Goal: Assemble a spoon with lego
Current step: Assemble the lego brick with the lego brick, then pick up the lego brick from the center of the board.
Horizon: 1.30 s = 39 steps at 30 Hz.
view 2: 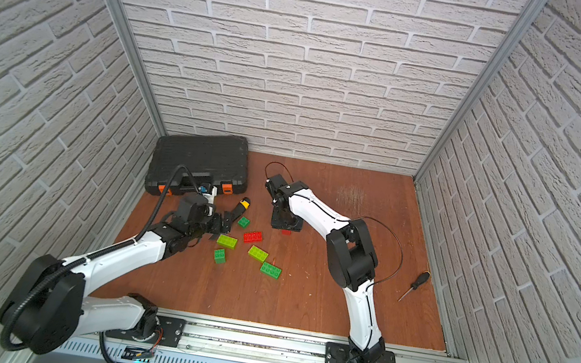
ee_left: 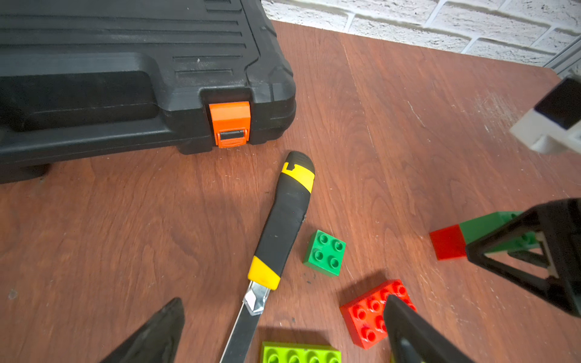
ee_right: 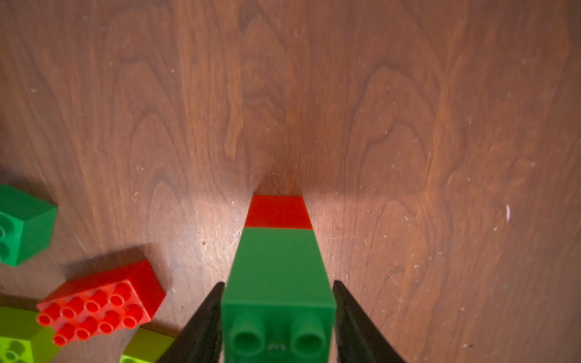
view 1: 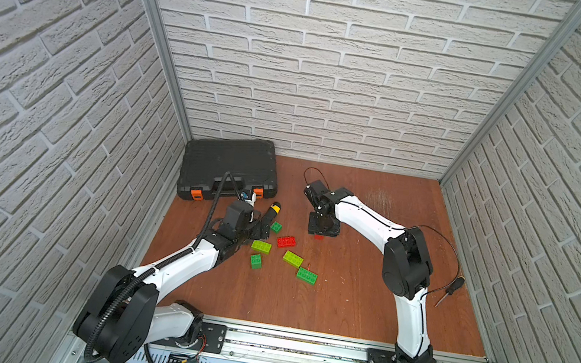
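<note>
The spoon shows only as a short stem (ee_right: pixel 278 257): a dark green brick joined on a red one, standing upright on the table. My right gripper (ee_right: pixel 278 283) is opening around the green brick from above, with one finger at each side. In both top views it hides the stem except for a red sliver (view 1: pixel 319 237). Loose lego lies left of it: a red oblong brick (view 1: pixel 286 242), two lime bricks (view 1: pixel 261 246) (view 1: pixel 293 259) and three dark green ones (view 1: pixel 276 227) (view 1: pixel 256 261) (view 1: pixel 307 275). My left gripper (ee_left: pixel 283 301) is wide open and holds nothing. It hovers low beside the lime and red bricks.
A yellow-black utility knife (ee_left: pixel 283 220) lies with its blade out between my left fingers. A closed black tool case (view 1: pixel 228 167) with orange latches fills the back left corner. A screwdriver (view 1: pixel 450 290) lies by the right wall.
</note>
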Tool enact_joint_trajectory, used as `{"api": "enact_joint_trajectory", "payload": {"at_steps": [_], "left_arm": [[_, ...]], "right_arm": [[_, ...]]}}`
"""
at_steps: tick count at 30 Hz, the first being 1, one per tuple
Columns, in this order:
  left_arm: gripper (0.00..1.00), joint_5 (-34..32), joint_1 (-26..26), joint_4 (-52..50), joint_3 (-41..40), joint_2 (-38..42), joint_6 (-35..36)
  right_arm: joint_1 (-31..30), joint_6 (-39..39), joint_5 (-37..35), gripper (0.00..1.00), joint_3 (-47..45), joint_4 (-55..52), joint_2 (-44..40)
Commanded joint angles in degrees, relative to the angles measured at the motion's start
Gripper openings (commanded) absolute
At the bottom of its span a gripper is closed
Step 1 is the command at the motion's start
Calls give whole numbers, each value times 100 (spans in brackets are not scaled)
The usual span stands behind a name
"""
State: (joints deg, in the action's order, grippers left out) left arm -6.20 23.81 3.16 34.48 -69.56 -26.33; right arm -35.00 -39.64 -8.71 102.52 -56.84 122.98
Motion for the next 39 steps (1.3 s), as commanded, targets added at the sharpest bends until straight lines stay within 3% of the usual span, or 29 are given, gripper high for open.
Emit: {"api": "enact_joint_trajectory", "payload": {"at_steps": [1,15,16,19,20,30,39], "left_arm": [[98,-75,7,-16,-58,127,68],[98,12,-8,-189,-219,631,-166],[98,15,-8,-220,-246,682,-197],[98,12,-4,-298,-376,874,-355],[98,25,-4,-292,-446,941,-426],[98,9,32,-463,-932,1576,-646],[98,-90,31,-533,-970,1665,-592]], "right_arm": [[-46,-1,-18,61,-30,-125,-271],[-842,-562,-139,68,-1395,142,-1673],[-932,-626,-140,71,-1548,206,-1744],[-1216,-894,-106,98,-2007,403,-1915],[-1335,-986,-113,100,-2122,477,-1922],[-1681,-1512,208,100,-2726,1073,-1578],[-1661,-1388,-137,100,-2210,719,-1063]]}}
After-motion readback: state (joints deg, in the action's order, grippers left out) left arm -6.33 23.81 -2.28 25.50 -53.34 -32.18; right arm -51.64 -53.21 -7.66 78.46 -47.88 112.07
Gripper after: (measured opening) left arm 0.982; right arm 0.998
